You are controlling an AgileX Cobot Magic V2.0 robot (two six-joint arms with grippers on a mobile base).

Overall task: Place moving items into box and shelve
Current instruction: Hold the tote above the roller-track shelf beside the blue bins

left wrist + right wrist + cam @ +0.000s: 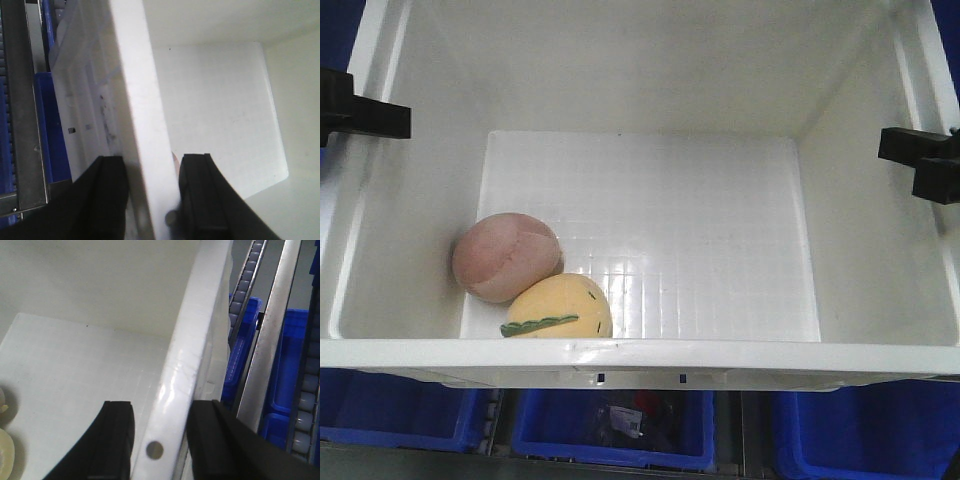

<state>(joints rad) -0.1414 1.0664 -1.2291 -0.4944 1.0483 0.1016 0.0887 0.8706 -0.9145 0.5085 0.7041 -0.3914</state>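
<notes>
The white box (620, 355) fills the front view, seen from above. Two moving items lie in its near-left corner, touching each other: a pink-brown plush ball (505, 255) and a pale yellow one with a green stripe (560, 305). My left gripper (365, 118) is shut on the left rim. In the left wrist view its black fingers (152, 160) straddle that rim (135, 75). My right gripper (920, 160) holds the right rim, with one finger inside and one outside (161, 407) the glossy edge (200, 315). An edge of the yellow ball (6, 452) shows there.
Blue plastic bins (610, 430) sit below and in front of the box, one holding small dark items. To the right, more blue bins (240, 350) stand among metal rack rails (270, 330) and roller tracks (247, 270). A metal rail (25, 100) runs along the left.
</notes>
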